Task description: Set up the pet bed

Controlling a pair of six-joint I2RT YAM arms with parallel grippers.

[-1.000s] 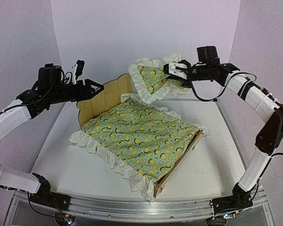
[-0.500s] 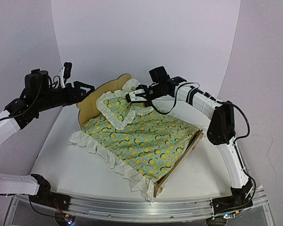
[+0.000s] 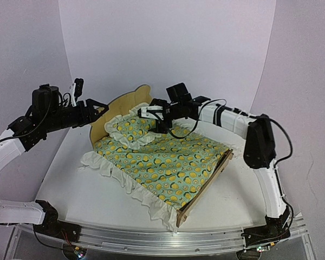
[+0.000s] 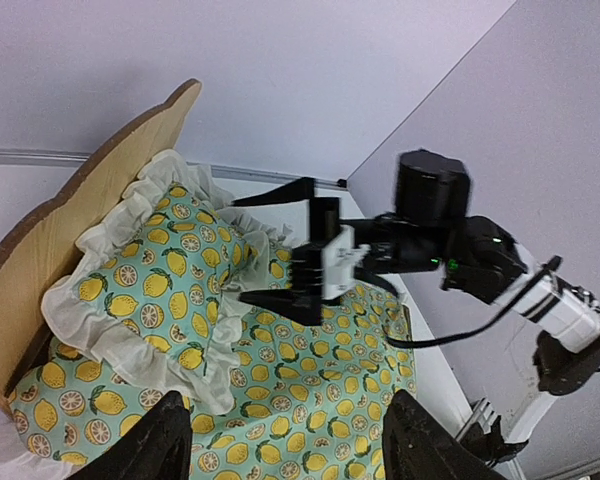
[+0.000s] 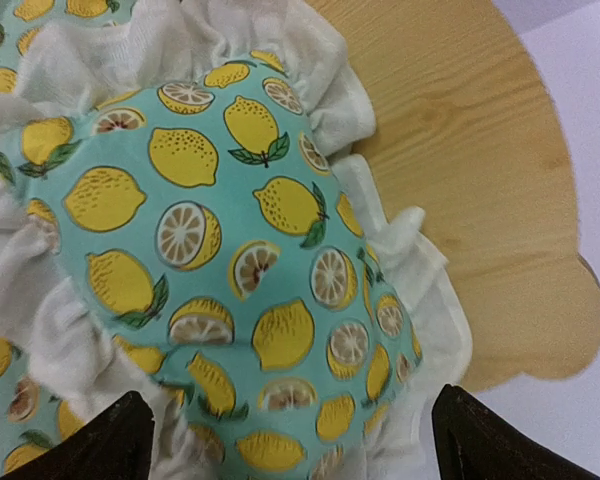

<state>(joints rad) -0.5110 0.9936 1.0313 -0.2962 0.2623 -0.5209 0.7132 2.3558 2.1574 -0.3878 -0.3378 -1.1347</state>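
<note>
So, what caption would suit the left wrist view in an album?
Open right end effector hovering by the lemon-print pillow laid at the head of the wooden pet bed.

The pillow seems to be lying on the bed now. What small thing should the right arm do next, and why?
Probably lift the right tool straight up and away. Its jaws stand open on either side of the pillow, which lies on the blanket against the headboard, so nothing is held. Rising before pulling back should avoid dragging the pillow out of place.

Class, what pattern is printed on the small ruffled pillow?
The pillow shows yellow lemons, whole and sliced, on green; clearest in the right wrist view.
</note>
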